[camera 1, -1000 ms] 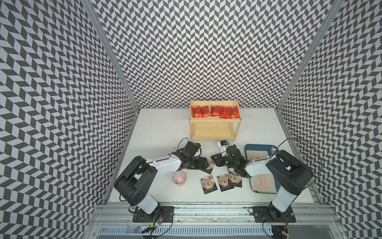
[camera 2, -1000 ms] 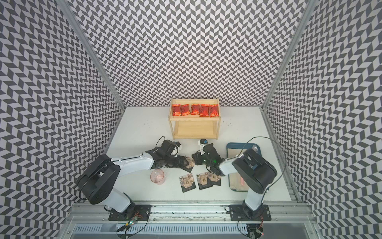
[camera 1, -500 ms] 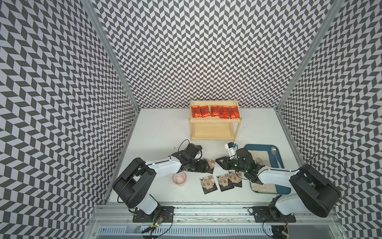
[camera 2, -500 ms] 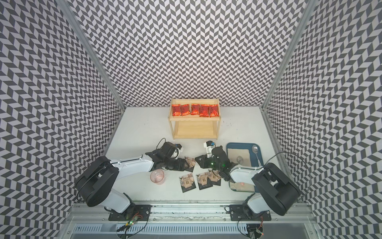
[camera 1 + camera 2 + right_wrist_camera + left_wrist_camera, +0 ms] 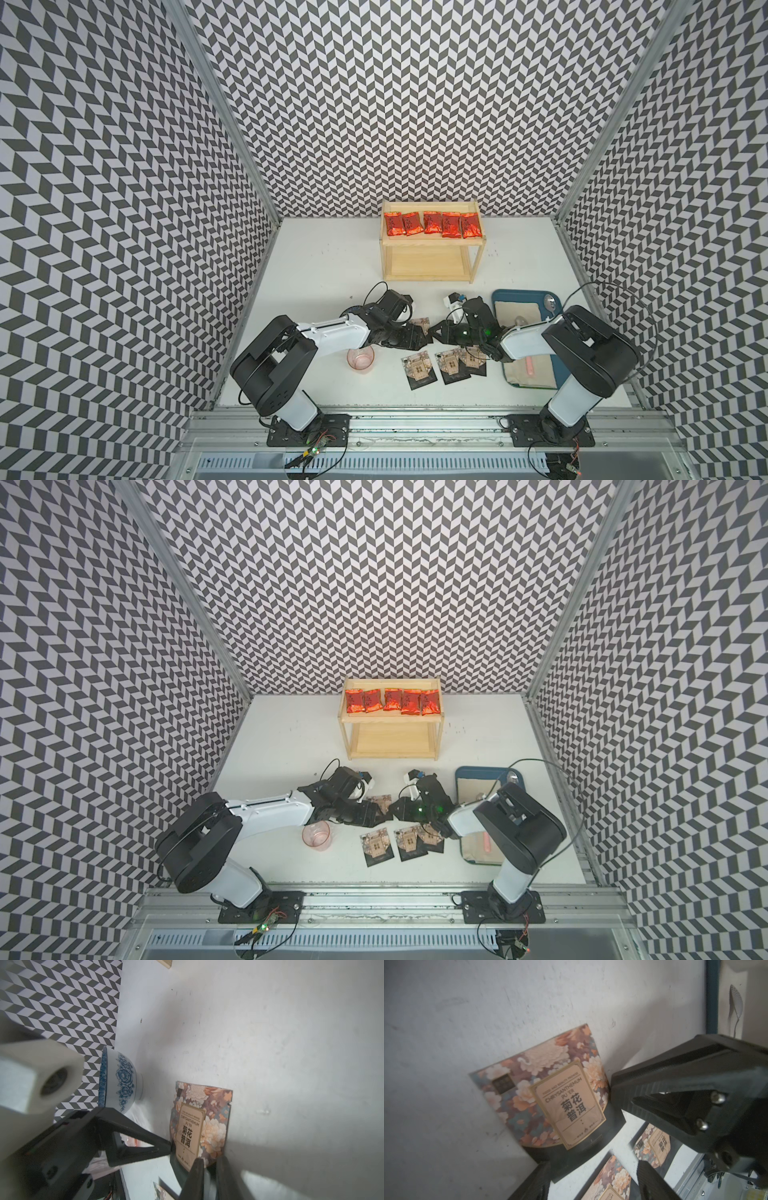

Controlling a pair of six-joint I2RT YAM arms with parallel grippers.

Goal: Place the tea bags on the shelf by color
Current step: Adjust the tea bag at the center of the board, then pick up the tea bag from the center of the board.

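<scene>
Several red tea bags [image 5: 432, 223] lie in a row on the top board of the pale wood shelf [image 5: 428, 266]; its lower board is bare. Three black tea bags [image 5: 451, 365] lie flat near the table's front. A fourth black tea bag [image 5: 199, 1126] sits between the two grippers in both top views [image 5: 419, 323] [image 5: 382, 801]. My right gripper [image 5: 209, 1176] is shut on its edge. My left gripper [image 5: 591, 1186] stands open at the opposite edge, one finger [image 5: 145, 1147] touching the packet [image 5: 556, 1101].
A pink glass cup [image 5: 360, 359] stands just in front of the left arm. A blue tray with beige cloth [image 5: 505, 297] and a spoon [image 5: 549, 301] sits under the right arm. A blue patterned bowl [image 5: 118, 1078] stands behind the left gripper, under the left arm.
The right arm's elbow swung out to the right and came back, while its gripper stayed at the black packet. The left arm has barely moved.
</scene>
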